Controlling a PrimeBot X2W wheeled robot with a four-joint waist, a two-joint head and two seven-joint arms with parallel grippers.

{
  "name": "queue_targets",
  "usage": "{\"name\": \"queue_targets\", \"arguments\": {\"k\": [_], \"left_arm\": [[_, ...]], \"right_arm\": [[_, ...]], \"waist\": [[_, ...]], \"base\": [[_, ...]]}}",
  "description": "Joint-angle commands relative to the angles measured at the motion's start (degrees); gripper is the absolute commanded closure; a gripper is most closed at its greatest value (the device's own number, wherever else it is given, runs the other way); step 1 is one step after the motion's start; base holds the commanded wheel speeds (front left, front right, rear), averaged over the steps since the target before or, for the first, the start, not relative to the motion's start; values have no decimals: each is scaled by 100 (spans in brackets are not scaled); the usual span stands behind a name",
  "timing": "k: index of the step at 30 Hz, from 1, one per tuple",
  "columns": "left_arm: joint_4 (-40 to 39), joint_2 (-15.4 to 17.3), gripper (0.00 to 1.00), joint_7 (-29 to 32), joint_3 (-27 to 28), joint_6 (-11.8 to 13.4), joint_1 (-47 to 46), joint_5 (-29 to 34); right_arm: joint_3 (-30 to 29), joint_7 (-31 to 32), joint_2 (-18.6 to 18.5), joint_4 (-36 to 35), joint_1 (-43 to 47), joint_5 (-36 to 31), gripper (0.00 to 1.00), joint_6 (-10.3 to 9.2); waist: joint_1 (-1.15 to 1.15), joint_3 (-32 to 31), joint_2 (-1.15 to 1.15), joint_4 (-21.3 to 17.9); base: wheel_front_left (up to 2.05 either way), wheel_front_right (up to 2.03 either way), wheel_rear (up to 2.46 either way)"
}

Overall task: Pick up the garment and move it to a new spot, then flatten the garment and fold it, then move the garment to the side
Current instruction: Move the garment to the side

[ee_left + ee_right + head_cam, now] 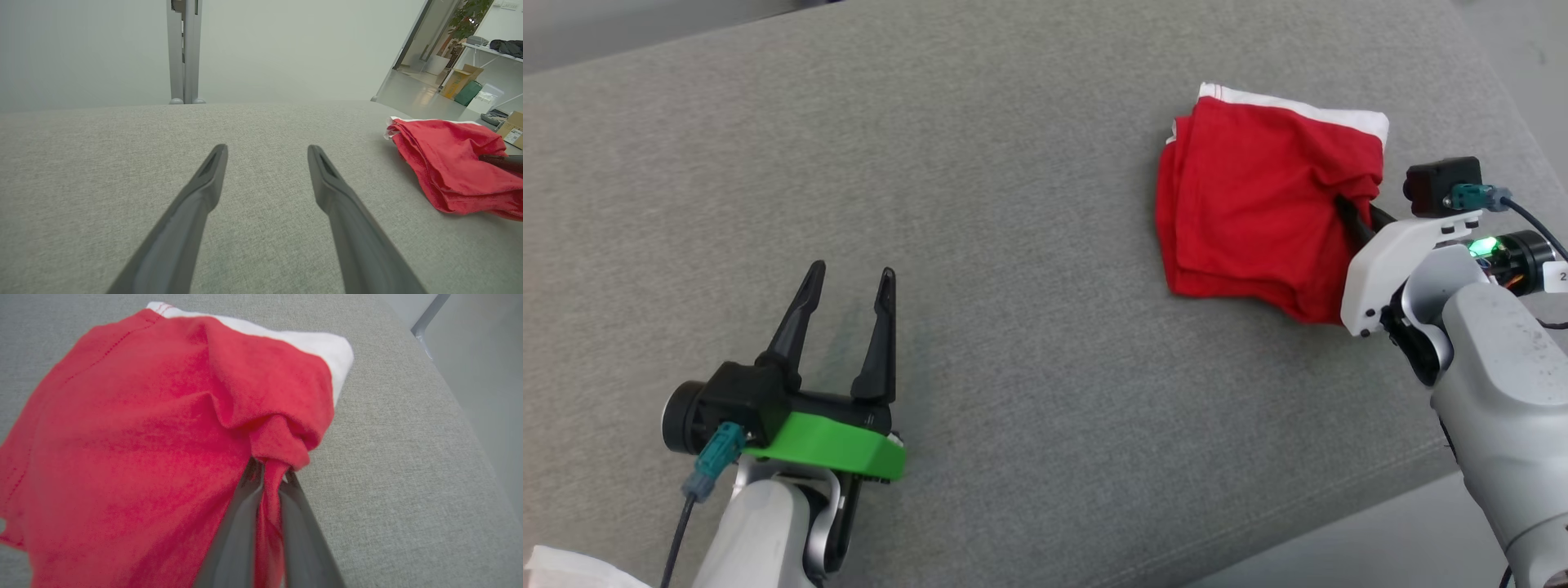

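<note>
Garment (1250, 204) pinched at its right edge by the right gripper (269, 473)
Red with a white band, it lies folded in layers at the far right of the grey cushion (1013, 163); the gripper's fingers are clamped on a bunched fold of cloth. Left gripper (852, 269) sits well apart over the cushion, jaws spread, empty. Cardboard box (459, 79) on the floor beyond, contents too small to tell
</note>
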Motion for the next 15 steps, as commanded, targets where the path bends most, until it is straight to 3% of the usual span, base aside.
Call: {"name": "queue_targets", "arguments": {"k": [1, 8, 15], "left_arm": [[-35, 102, 0, 6, -17, -17, -141, 28], [-201, 222, 0, 55, -154, -19, -283, -12], [-434, 254, 0, 82, -184, 26, -372, -15]], "right_arm": [[-43, -101, 51, 47, -139, -69, 100, -9], [-248, -324, 117, 387, -521, -167, 100, -9], [-617, -450, -213, 764, -1156, -291, 100, -9]], "waist": [[0, 520, 0, -574], [0, 741, 0, -469], [0, 960, 0, -107]], "base": [[0, 0, 0], [0, 0, 0], [0, 0, 0]]}}
